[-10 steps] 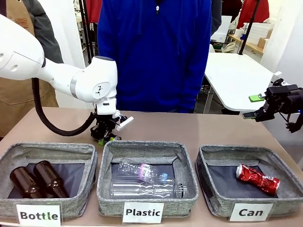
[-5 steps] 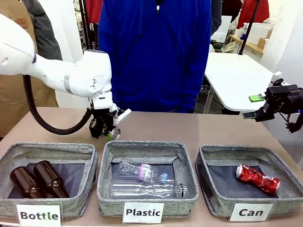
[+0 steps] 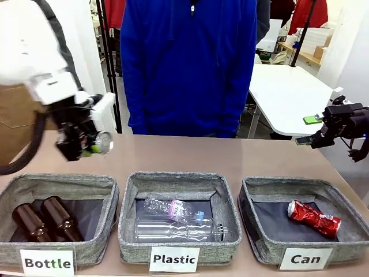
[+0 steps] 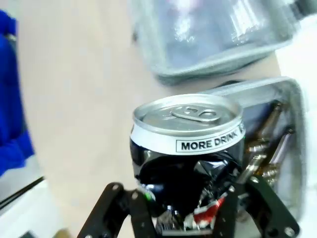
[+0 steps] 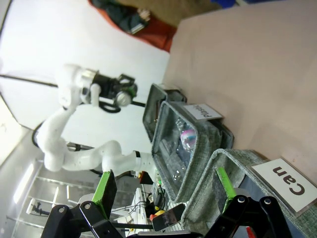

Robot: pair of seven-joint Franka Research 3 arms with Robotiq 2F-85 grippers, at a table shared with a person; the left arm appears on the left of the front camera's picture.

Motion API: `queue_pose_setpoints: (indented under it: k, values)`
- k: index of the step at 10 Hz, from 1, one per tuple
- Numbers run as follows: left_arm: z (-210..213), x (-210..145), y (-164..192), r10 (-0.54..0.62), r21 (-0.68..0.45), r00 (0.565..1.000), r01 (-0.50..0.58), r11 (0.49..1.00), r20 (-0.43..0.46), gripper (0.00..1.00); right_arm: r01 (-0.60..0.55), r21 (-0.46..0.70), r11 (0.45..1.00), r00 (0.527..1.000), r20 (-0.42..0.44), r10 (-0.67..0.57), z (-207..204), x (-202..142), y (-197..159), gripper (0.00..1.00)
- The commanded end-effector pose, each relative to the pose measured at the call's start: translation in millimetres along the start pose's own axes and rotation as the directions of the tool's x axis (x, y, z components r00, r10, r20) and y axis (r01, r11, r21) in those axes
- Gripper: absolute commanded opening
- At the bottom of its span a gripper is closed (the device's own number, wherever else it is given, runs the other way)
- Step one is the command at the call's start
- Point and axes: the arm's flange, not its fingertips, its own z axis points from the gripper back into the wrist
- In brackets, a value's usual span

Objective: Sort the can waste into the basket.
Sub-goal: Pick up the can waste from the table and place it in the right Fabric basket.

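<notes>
Since the left gripper (image 4: pixel 185 218) pinches the crumpled black can (image 4: pixel 185 158) low between its fingers, it could slip mid-carry — the Can basket (image 3: pixel 262 245) is far; the right gripper (image 5: pixel 163 198) gapes, empty.

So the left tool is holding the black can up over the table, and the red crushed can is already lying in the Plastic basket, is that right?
Not quite. The front view shows the red crushed can lying in the Can basket, not the Plastic one. The rest holds: the left tool grips the black can above the table.

Left end effector (image 3: pixel 86 141) gripping black can (image 3: pixel 99 142)
</notes>
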Motion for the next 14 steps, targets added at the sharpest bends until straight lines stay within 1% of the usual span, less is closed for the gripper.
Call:
queue_pose_setpoints:
  k: [1,2,3,4,10,11,12,13,14]
  values:
    - [2,-5,-65,0.066,0.018,0.993,-0.068,0.998,0.102,0.00,-0.003,-0.004,1.000,1.000,-0.009,0.003,1,-2,4,1.00]
    - [-2,-6,-96,0.096,0.087,0.988,-0.107,0.991,0.117,0.00,-0.003,-0.004,1.000,1.000,-0.009,0.003,1,-2,4,1.00]
    - [-8,-8,-107,0.122,0.143,0.986,-0.138,0.980,0.118,0.00,-0.003,-0.004,1.000,1.000,-0.009,0.003,1,-2,4,1.00]
    - [7,-7,-70,0.057,0.006,0.994,-0.057,0.998,0.096,0.00,-0.003,-0.004,1.000,1.000,-0.009,0.003,1,-2,4,1.00]
    - [2,-4,-69,0.055,0.018,0.994,-0.057,0.998,0.096,0.00,-0.003,-0.004,1.000,1.000,-0.009,0.003,1,-2,4,1.00]
    - [0,52,-72,0.045,-0.038,0.976,-0.037,0.999,0.213,0.00,0.000,0.000,1.000,1.000,0.000,0.000,0,0,0,1.00]
    - [0,107,-74,0.021,-0.026,0.955,-0.014,1.000,0.297,0.00,0.027,-0.052,0.998,0.999,-0.030,-0.029,10,-10,7,1.00]
    - [1,165,-71,0.077,-0.042,0.931,-0.066,0.997,0.356,0.00,0.074,-0.082,0.994,0.997,-0.033,-0.077,29,-22,11,1.00]
    - [0,226,-62,0.092,-0.055,0.938,-0.079,0.995,0.333,0.00,0.106,-0.080,0.991,0.992,-0.059,-0.111,52,-36,16,1.00]
